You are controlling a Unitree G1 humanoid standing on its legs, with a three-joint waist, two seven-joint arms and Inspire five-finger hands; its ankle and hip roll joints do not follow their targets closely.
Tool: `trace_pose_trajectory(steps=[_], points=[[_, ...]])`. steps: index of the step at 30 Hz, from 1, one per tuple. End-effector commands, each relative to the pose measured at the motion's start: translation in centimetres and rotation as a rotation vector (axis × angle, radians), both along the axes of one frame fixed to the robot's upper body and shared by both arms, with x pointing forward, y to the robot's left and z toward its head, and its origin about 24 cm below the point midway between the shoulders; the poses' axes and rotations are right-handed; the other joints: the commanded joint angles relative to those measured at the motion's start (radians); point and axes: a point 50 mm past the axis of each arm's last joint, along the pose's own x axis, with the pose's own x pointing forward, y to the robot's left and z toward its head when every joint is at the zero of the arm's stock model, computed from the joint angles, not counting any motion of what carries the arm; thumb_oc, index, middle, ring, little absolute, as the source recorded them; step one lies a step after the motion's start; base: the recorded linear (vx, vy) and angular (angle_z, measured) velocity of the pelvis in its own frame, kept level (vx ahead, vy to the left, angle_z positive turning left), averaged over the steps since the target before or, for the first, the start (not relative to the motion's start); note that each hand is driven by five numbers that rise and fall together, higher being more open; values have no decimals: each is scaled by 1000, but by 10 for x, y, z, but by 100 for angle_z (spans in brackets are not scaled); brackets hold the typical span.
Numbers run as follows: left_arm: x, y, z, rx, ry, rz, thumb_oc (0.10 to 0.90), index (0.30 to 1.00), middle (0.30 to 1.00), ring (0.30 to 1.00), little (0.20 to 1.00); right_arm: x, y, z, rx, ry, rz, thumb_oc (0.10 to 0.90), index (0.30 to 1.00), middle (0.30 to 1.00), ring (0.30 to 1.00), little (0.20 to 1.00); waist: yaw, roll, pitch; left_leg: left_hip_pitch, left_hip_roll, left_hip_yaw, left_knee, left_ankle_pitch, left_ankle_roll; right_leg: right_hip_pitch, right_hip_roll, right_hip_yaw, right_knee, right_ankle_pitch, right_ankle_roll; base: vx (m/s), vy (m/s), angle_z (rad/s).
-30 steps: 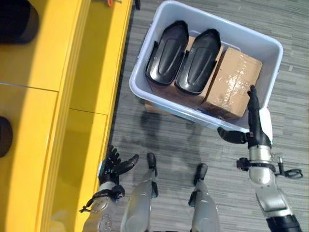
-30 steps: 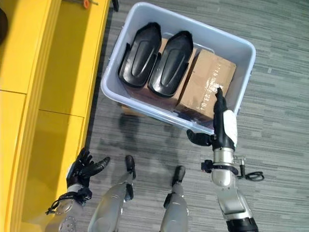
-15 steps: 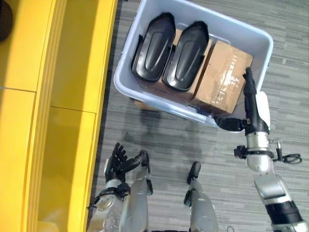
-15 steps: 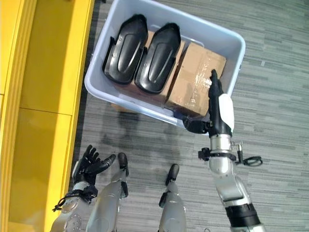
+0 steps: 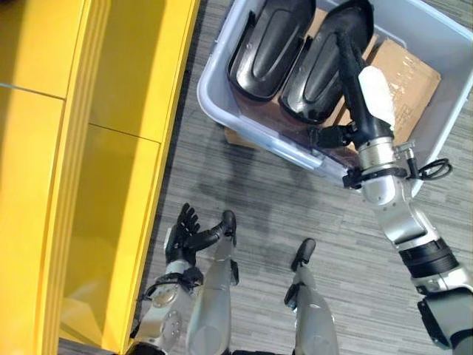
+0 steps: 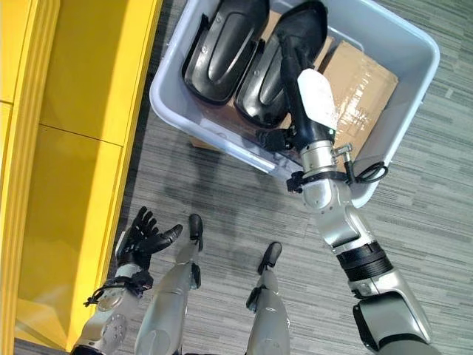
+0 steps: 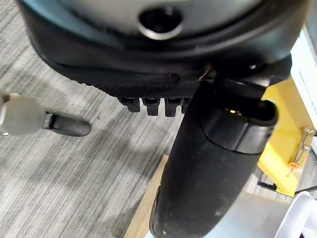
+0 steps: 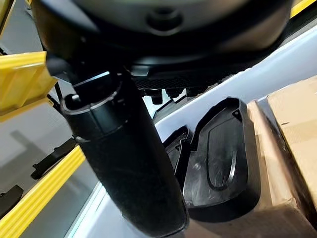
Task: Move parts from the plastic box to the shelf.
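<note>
At nine o'clock in your head view, the yellow shelf point(image 5: 111, 148) is running along the grey floor point(image 5: 244, 214). At seven, your left hand point(image 5: 188, 235) is hovering fingers down and spread, holding nothing. At one o'clock, the plastic box point(image 5: 222, 103) is holding two black parts point(image 5: 270, 44) lying side by side on cardboard boxes point(image 5: 406, 74). Your right hand point(image 5: 355, 70) is reaching over the right-hand part, fingers straight and together.

Right hand point(image 6: 314, 103) over black parts point(image 6: 251, 55)
</note>
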Motion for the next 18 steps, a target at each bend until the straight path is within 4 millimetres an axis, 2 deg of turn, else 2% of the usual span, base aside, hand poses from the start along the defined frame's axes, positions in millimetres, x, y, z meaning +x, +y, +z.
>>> trace_pose_trajectory(steps=[1,5,8,18], points=[[-6,14,18,28,-105,37,900,1000,1000,1000,1000,-10,9,62,-61,-278,12,900,1000,1000,1000,1000,-2,-24,-15,35,66,-70,76,-100,-74,27,-55,34,37,24,27,-2,0,3],[-4,14,19,36,-107,35,900,1000,1000,1000,1000,-6,12,73,-123,-313,-31,900,1000,1000,1000,1000,4,-27,-15,16,63,-75,78,-100,-72,17,-52,30,31,32,30,-2,6,5],[-2,13,20,37,-114,42,900,1000,1000,1000,1000,-3,14,77,-101,-320,-32,900,1000,1000,1000,1000,4,-30,-15,-1,61,-77,81,-101,-69,5,-53,31,29,40,32,3,18,4],[3,8,24,31,-134,45,900,1000,1000,1000,1000,2,8,68,-24,-307,-85,900,1000,1000,1000,1000,3,-25,-15,-45,48,-86,95,-108,-61,-18,-56,27,29,40,32,13,15,4]])
